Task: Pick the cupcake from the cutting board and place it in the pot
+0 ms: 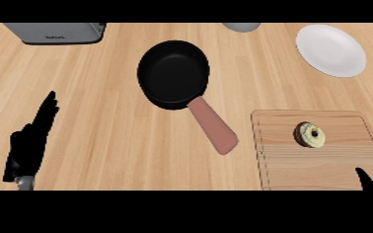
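The left hand (33, 138) shows at the view's lower left, well left of the pan (173, 74), fingers straight and together, pointing up, holding nothing. Of the right hand (363, 178) only a dark tip shows at the lower right edge, over the near right part of the board (280, 153); whether its fingers are spread or curled cannot be told. The cupcake (310, 134) lies on the board, right of the pan's handle (212, 126) and apart from the right hand. The board lies right of and nearer than the pan. The pan is black, with a reddish-brown handle angled toward the board. A white plate (331, 50) lies right of the pan, beyond the board. A grey toaster (56, 32) stands far left of the pan. A grey round object (241, 26) is cut by the far edge, just right of the pan.
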